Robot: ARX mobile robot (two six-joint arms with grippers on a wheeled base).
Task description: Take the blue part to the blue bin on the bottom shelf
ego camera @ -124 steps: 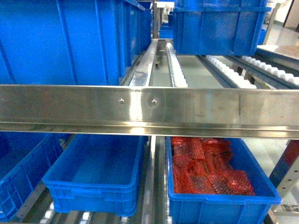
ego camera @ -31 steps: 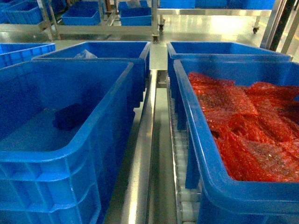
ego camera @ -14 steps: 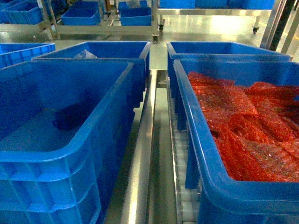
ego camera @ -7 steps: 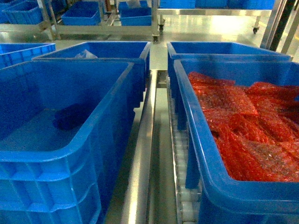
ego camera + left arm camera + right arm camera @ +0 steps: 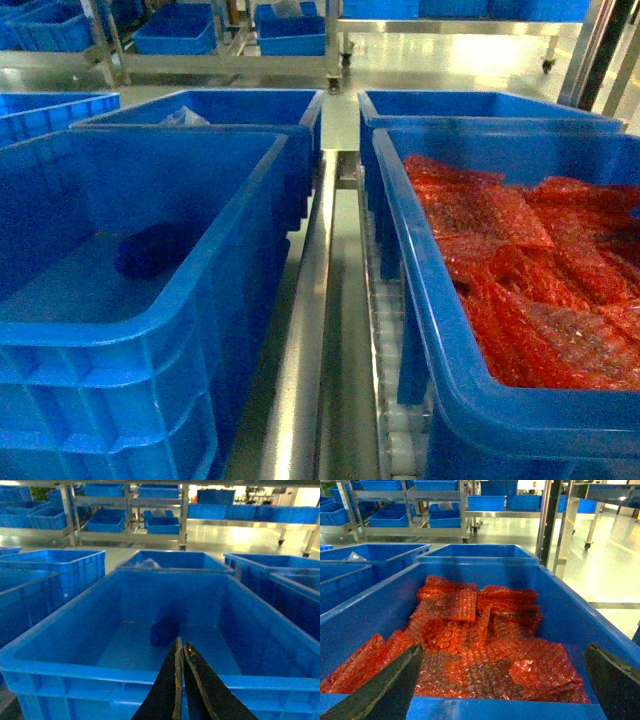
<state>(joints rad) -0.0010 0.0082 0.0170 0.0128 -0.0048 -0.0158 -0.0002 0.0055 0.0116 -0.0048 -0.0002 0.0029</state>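
on the left of the head view, a large blue crate (image 5: 140,300) is seen from above, and the blue part (image 5: 155,250) is found lying on its floor, towards the right side wall, touching nothing else that can be made out. in the left wrist view the same dark lump (image 5: 165,630) is shown resting near the middle of the crate floor, beyond the left gripper (image 5: 181,652), whose two dark fingers are pressed together with nothing between them, held above the near rim of the crate. between the two front crates a shiny steel rail (image 5: 305,340) is run, with white rollers (image 5: 395,400) just beside it. on the right, a crate of red crinkly packets (image 5: 520,270) is stood. in the right wrist view the right gripper (image 5: 502,680) is held spread wide above those packets (image 5: 480,635), one finger (image 5: 385,690) at each lower corner. more blue crates (image 5: 210,110) are lined up behind.
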